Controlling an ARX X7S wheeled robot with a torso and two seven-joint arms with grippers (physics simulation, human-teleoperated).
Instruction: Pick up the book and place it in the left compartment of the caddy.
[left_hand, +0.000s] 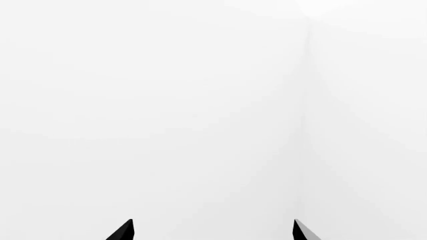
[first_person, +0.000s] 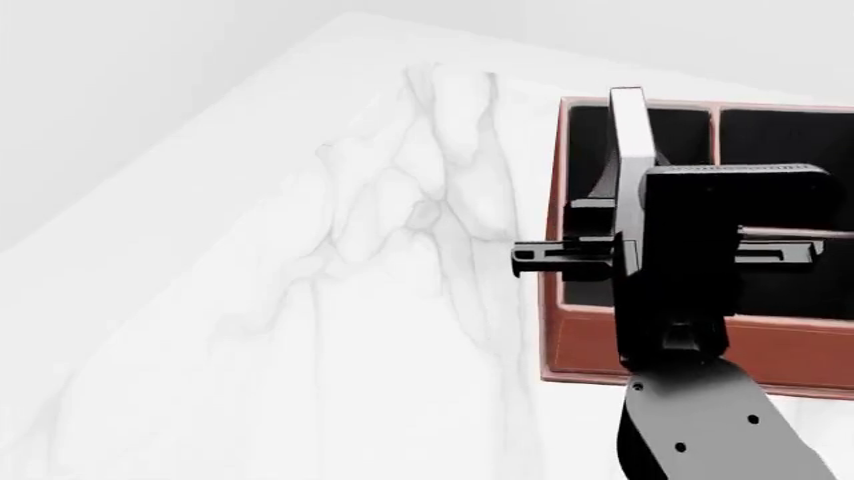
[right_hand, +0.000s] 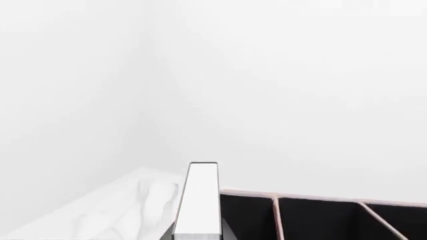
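- One book (first_person: 630, 130) stands on edge, pinched by the right gripper (first_person: 607, 225) over the left compartment (first_person: 587, 290) of the caddy (first_person: 667, 360)
- Left gripper (left_hand: 213, 231) fingers spread wide, holding nothing

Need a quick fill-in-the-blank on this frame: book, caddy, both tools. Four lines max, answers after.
1. The right tool is shut on the ____.
2. The book stands on edge over the caddy's ____ compartment.
3. The caddy sits on a white ____ table.
4. The left tool holds ____.

Missing words: book; left; marble; nothing
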